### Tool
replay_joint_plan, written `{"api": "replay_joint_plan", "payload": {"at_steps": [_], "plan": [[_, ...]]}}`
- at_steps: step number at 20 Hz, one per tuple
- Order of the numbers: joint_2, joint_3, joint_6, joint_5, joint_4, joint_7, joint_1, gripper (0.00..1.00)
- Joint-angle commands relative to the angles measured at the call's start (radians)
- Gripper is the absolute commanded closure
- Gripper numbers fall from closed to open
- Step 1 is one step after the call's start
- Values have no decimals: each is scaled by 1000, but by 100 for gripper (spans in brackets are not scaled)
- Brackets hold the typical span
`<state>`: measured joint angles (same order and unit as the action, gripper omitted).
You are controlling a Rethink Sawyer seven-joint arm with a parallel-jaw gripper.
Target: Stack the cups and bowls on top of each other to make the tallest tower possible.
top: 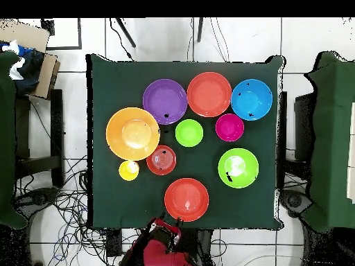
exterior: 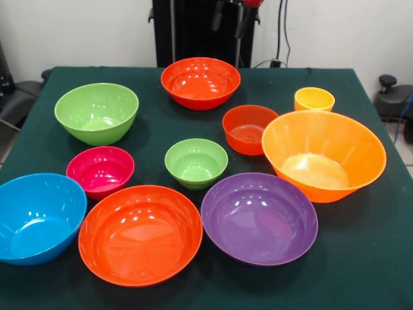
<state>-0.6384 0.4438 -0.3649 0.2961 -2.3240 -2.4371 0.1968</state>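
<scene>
One yellow cup stands upright beside the large orange bowl. A small red-orange bowl sits next to them. Spread around are a purple bowl, a wide red-orange bowl, a blue bowl, a magenta bowl, a small lime green bowl, a bigger lime green bowl and another red-orange bowl. Every one stands alone, none nested. My gripper is drawn back behind that red-orange bowl, open and holding nothing.
The dark green table cloth shows bare strips along its edges. Cables lie on the floor around the table. A cardboard box sits off one corner.
</scene>
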Motion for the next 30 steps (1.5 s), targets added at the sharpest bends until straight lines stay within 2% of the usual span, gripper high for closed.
{"api": "replay_joint_plan", "payload": {"at_steps": [1,10,15,23,30], "plan": [[147,-45,-110,-27,168,-48,-11,0],[203,-15,-186,-65,176,-57,26,0],[215,-11,-196,-79,183,-56,41,0],[203,-5,-153,-123,188,-59,91,0],[210,4,-116,-211,198,-69,156,0]]}}
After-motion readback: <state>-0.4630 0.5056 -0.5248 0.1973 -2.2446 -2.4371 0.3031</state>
